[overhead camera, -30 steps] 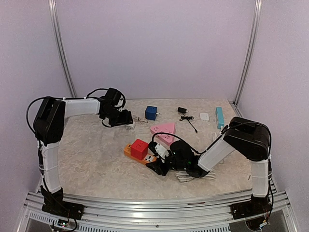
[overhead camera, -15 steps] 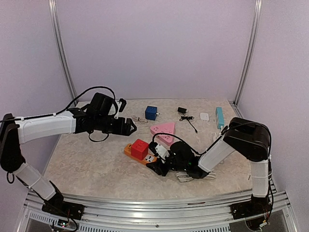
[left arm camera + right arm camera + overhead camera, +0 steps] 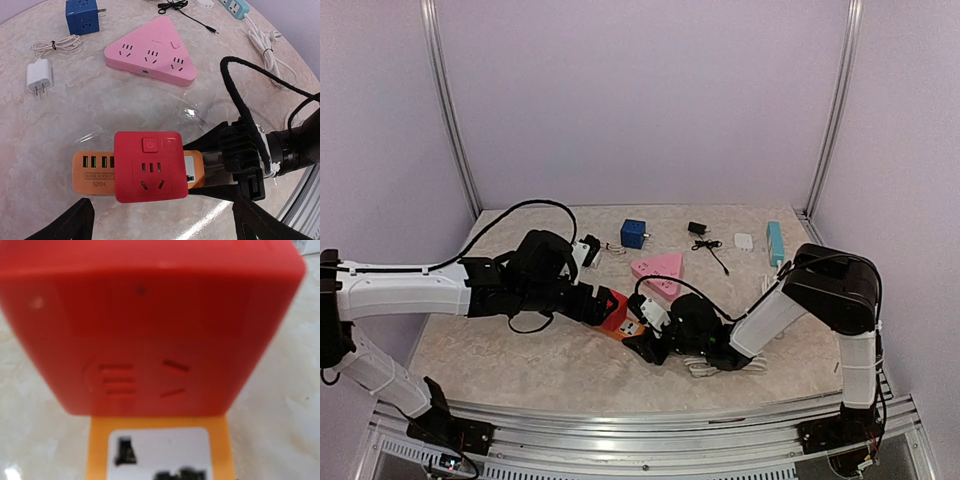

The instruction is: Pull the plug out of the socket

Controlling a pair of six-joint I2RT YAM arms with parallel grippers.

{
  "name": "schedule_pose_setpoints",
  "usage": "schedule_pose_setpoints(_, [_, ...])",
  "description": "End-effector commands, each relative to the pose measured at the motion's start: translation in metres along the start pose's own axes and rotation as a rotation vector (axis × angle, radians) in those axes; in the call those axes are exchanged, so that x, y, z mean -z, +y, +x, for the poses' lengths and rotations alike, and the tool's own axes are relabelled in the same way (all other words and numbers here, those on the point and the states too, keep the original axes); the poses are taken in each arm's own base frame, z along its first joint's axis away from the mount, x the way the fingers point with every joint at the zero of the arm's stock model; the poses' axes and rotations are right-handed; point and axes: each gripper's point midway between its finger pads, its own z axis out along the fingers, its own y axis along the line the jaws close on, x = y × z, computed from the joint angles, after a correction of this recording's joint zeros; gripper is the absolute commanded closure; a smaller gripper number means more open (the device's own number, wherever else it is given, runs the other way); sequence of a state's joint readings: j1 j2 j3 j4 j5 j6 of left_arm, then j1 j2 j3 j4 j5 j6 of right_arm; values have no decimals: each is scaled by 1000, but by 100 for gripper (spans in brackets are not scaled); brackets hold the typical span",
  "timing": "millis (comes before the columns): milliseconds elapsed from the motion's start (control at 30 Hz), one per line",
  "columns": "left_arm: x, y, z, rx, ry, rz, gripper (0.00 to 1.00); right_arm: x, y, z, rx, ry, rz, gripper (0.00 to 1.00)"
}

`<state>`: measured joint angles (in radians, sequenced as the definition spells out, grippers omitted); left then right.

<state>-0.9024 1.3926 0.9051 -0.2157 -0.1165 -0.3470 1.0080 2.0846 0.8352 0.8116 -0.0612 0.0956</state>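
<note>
Left claw (image 3: 162, 220) spread wide over red plug (image 3: 150, 167); right claw (image 3: 202, 167) pinching orange socket (image 3: 95, 175) beyond. Approach step; next, lower, close, pull.

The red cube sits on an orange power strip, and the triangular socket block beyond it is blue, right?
No, the triangular socket block is pink, not blue; the left wrist view shows it. The red cube does sit on the orange power strip.
</note>
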Motion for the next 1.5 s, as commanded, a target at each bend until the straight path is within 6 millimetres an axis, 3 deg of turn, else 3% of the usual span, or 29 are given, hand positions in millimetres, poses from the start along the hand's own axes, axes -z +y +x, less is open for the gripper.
schedule_pose_setpoints(0, [-17, -1, 4, -30, 31, -88, 6, 3, 4, 77, -23, 246, 6, 100])
schedule_pose_setpoints(367, [-49, 9, 19, -33, 98, -171, 7, 3, 7, 78, -17, 246, 3, 100])
schedule_pose_setpoints(633, [-64, 11, 30, -14, 138, -151, 21, 5, 6, 80, -13, 250, 10, 100])
schedule_pose_setpoints(1067, [-50, 7, 7, -60, 42, -170, 48, 2, 5, 84, -12, 264, 12, 100])
schedule_pose_setpoints(1200, [-49, 3, 5, -81, 27, -180, 51, 0, 4, 87, -12, 275, 19, 100])
schedule_pose_setpoints(1467, [-40, -6, -5, 40, -15, -7, 55, -2, 2, 91, -12, 290, 28, 100])
